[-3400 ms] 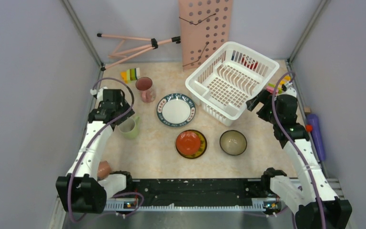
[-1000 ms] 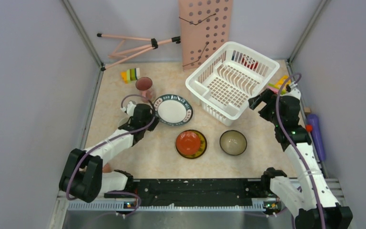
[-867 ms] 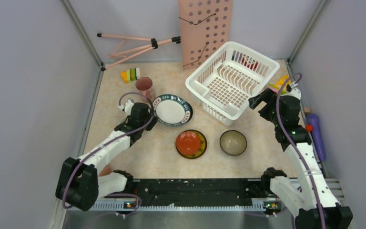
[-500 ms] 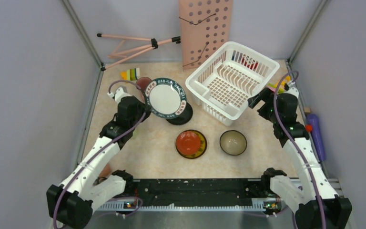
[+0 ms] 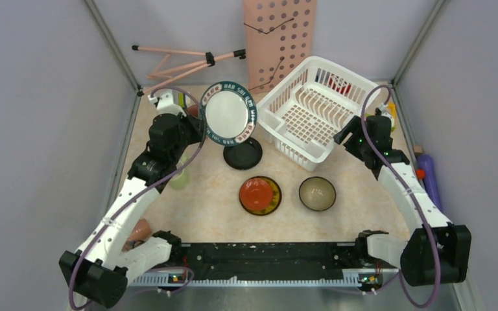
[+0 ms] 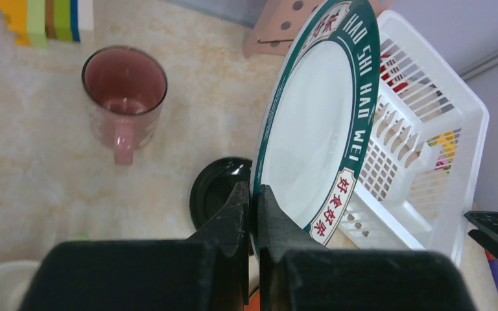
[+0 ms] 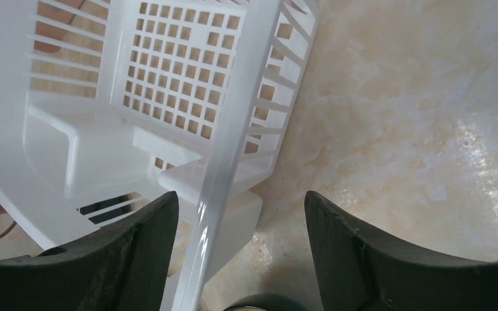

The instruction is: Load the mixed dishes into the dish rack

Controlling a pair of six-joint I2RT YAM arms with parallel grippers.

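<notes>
My left gripper [image 5: 199,129] [image 6: 253,194] is shut on the lower edge of the white plate with the dark patterned rim [image 5: 227,111] [image 6: 311,123]. The plate hangs upright in the air, just left of the dish rack [image 5: 269,111] [image 6: 457,123]. My right gripper [image 5: 345,133] [image 7: 240,197] is open, its fingers either side of the rack's rim [image 7: 233,149] without touching it. A red plate on a yellowish one [image 5: 257,194] and a beige bowl [image 5: 317,193] lie near the front. A pinkish cup [image 6: 124,87] stands at the back left. The light green mug [image 5: 180,179] is partly hidden under my left arm.
A black dish [image 5: 243,155] [image 6: 217,188] lies below the raised plate. Behind the rack stand a pink perforated board [image 5: 279,39] and a folded tripod [image 5: 181,61]. Toy blocks [image 6: 45,19] lie at the back left. A purple object [image 5: 430,181] lies outside the right edge.
My left arm lifted the patterned plate off the black dish and carried it up and back toward the rack. My right gripper moved onto the rack's right rim and its jaws narrowed.
</notes>
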